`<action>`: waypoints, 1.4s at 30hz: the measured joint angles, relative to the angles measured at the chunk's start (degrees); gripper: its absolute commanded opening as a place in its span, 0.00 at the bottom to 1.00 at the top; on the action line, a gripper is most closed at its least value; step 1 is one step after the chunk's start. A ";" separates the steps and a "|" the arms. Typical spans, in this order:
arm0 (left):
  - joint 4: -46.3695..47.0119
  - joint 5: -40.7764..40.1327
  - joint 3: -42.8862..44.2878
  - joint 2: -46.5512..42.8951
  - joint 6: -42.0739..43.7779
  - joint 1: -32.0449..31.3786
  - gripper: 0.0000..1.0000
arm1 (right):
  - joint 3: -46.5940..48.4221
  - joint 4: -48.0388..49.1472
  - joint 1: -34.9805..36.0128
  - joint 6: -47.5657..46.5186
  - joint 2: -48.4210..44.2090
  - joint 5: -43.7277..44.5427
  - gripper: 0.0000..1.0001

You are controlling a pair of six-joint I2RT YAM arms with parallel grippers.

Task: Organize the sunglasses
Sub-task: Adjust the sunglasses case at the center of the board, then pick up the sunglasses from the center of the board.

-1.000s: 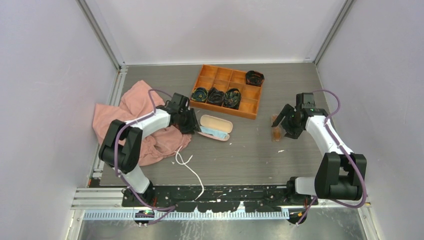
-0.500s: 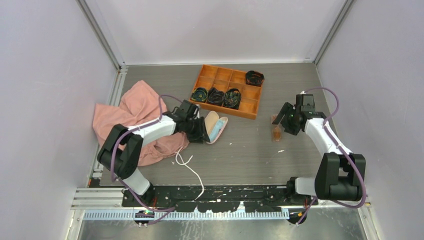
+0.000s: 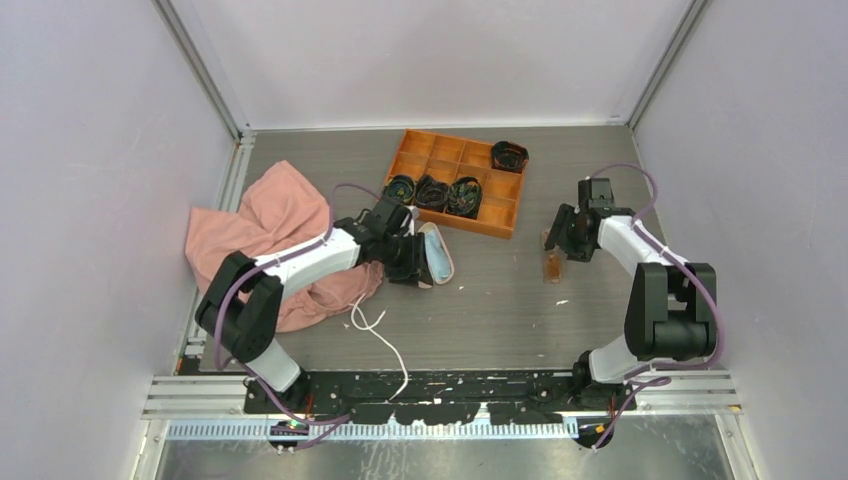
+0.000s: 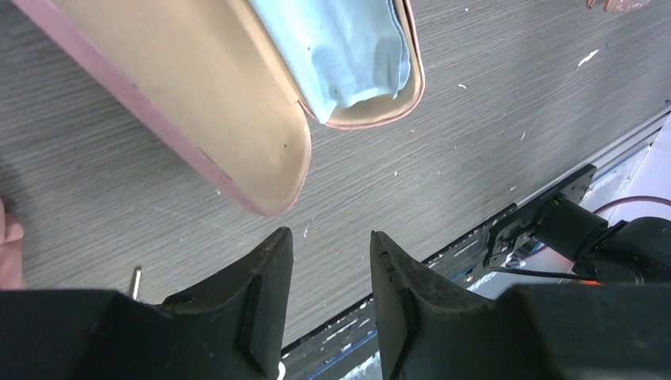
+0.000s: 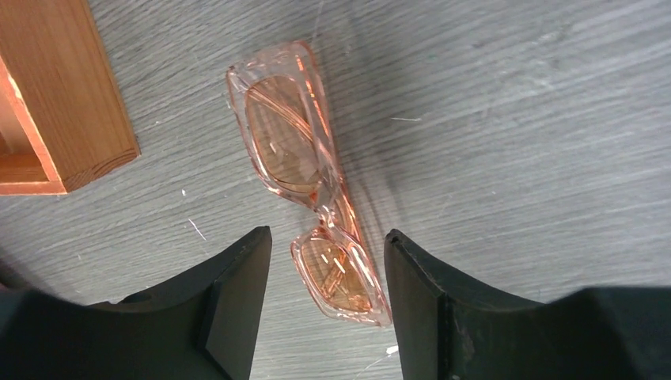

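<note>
Sunglasses (image 3: 553, 265): lying on the grey table (image 3: 500, 300), just off the right end of the orange tray (image 3: 500, 215), well apart from the pink case (image 3: 432, 252).
Right gripper (image 3: 565, 235): over the glasses, fingers spread apart with nothing clamped.
Right wrist view: here's the detail the overhead camera blurs. The sunglasses (image 5: 305, 158) show pinkish-orange lenses in a clear frame, one lens sitting between the right gripper (image 5: 324, 237) fingers. Whether the fingers touch the frame, I can't tell. A tray (image 5: 55, 103) corner sits close by.
Left gripper (image 3: 410, 262): at the near end of the case, beside the pink garment (image 3: 270, 220).
Left wrist view: left gripper (image 4: 328, 237) fingers parted and empty, bare table between them. The case (image 4: 198, 103) lies open, its beige lining showing, with a light blue cloth (image 4: 340, 47) in one half.
Top view only: dark bundles (image 3: 432, 192) in the tray compartments and a white cord (image 3: 385, 340) on the table.
</note>
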 measured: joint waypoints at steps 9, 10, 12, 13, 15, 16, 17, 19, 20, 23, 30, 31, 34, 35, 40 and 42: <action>-4.81 -1.36 2.19 -6.19 1.33 0.04 0.44 | 1.22 1.46 3.28 -4.02 6.25 2.95 0.50; -5.14 -1.42 2.34 -7.10 1.38 0.07 0.44 | 1.22 1.55 3.45 -4.42 6.64 3.37 0.49; -5.57 -1.62 2.38 -8.46 1.40 0.17 0.44 | 1.27 1.77 3.56 -5.01 7.23 4.39 0.47; -5.77 -1.73 2.38 -9.01 1.40 0.17 0.44 | 1.40 1.79 3.56 -5.22 7.54 4.92 0.46; -6.05 -1.84 2.38 -9.57 1.40 0.26 0.44 | 1.97 1.77 3.56 -5.53 8.35 5.57 0.43; -6.19 -1.84 2.38 -9.64 1.40 0.33 0.44 | 2.29 1.79 3.56 -5.60 8.81 5.79 0.42; -6.29 -1.84 2.38 -9.64 1.40 0.42 0.44 | 2.62 1.88 3.56 -5.66 9.18 6.01 0.41; -6.60 -1.92 2.34 -9.64 1.40 0.57 0.44 | 2.71 2.36 3.56 -5.75 9.29 6.34 0.40; -6.69 -2.01 2.32 -9.64 1.40 0.66 0.44 | 2.69 2.51 3.56 -5.73 9.38 6.40 0.39; -6.71 -2.32 1.84 -9.79 1.36 1.03 0.44 | 2.71 2.91 3.56 -5.70 9.53 6.38 0.36; -6.69 -1.20 -0.74 -12.39 0.98 3.82 0.46 | 2.71 3.08 3.56 -4.39 9.49 6.14 0.31; -6.69 -0.94 -1.25 -13.16 0.94 4.57 0.50 | 2.62 3.15 3.56 -3.89 9.35 5.97 0.31; -6.73 -0.13 -2.36 -15.21 0.83 7.15 0.59 | 0.72 4.61 3.56 -2.40 7.43 5.29 0.29; -6.75 0.09 -2.58 -15.65 0.85 7.96 0.61 | -0.26 4.92 3.56 -1.95 6.29 4.92 0.28; -6.73 0.61 -3.13 -16.00 0.83 10.69 0.63 | -2.51 4.79 3.56 -0.46 1.40 2.14 0.26; -6.45 0.83 -3.28 -15.43 0.81 10.78 0.63 | -3.04 4.87 3.82 0.24 -0.50 1.14 0.26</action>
